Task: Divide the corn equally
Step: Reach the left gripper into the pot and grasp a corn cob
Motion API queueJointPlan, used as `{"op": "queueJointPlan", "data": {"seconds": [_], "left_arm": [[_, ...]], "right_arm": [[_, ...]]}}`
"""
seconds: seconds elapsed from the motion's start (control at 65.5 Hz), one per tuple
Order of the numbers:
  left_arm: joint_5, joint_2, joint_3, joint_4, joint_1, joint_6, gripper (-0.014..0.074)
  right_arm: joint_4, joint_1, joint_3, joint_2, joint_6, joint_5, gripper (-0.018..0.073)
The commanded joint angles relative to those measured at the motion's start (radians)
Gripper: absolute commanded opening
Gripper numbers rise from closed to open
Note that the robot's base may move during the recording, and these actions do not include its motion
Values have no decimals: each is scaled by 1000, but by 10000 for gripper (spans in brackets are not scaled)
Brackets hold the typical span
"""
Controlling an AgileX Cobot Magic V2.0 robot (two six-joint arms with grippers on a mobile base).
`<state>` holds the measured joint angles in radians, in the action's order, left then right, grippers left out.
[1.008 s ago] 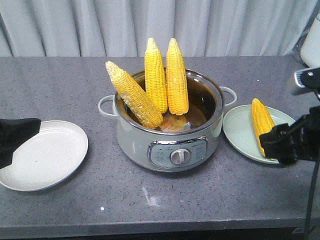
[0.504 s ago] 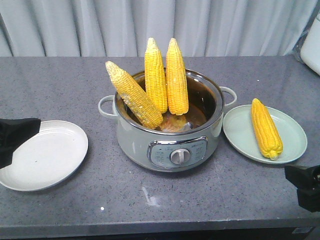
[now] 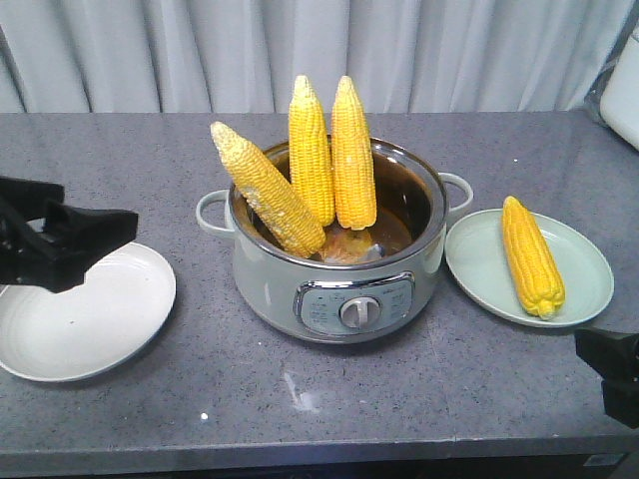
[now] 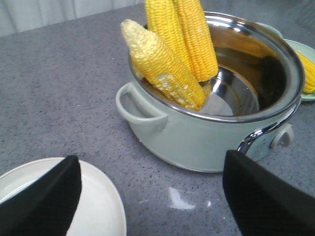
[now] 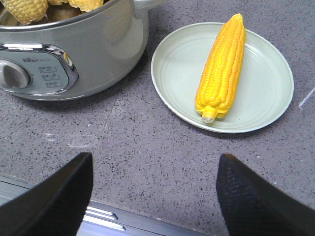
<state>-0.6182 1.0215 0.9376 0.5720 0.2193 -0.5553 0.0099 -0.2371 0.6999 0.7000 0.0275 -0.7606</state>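
We are hovering the left gripper (image 4: pixel 152 164) and right gripper (image 5: pixel 155 161), both wide open and empty, beside the electric pot (image 3: pixel 270 289) holding three standing corn cobs (image 3: pixel 312 150), a fourth cob (image 3: pixel 531 254) lying on the green plate (image 3: pixel 479 259) to its right; we are judging that the leaning cob (image 3: pixel 265 190) needs grasping next for the white plate (image 3: pixel 90 329) to its left.

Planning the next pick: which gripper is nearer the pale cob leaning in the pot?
Left. The left gripper hovers over the white plate, on the leaning cob's side of the pot; the right gripper is beyond the green plate.
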Motion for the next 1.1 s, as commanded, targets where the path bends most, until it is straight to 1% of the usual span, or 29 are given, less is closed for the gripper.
{"op": "queueJointPlan", "data": {"seconds": [0.0,0.046,0.092,0.168,0.229,0.321,0.595,0.672,0.763,0.916,1.084], "left_arm": [[69,60,75,160,7,-112,589],[68,98,97,228,7,-175,605],[67,135,119,280,7,-226,618],[67,200,152,340,7,-282,622],[67,248,182,379,7,-315,622],[66,315,224,406,7,-344,617],[59,514,367,407,7,-372,610],[52,563,411,415,21,-379,608],[48,621,471,416,58,-382,607],[48,701,552,416,128,-413,600],[60,749,592,415,185,-417,564]], "right_arm": [[-3,0,27,-4,-2,57,496],[-3,0,27,-4,-2,57,496],[-3,0,27,-4,-2,57,496],[-3,0,27,-4,-2,57,496],[-3,0,27,-4,-2,57,496],[-3,0,27,-4,-2,57,496],[-3,0,27,-4,-2,57,496],[-3,0,27,-4,-2,57,496],[-3,0,27,-4,-2,57,496],[-3,0,27,-4,-2,57,496],[-3,0,27,-4,-2,57,496]]}}
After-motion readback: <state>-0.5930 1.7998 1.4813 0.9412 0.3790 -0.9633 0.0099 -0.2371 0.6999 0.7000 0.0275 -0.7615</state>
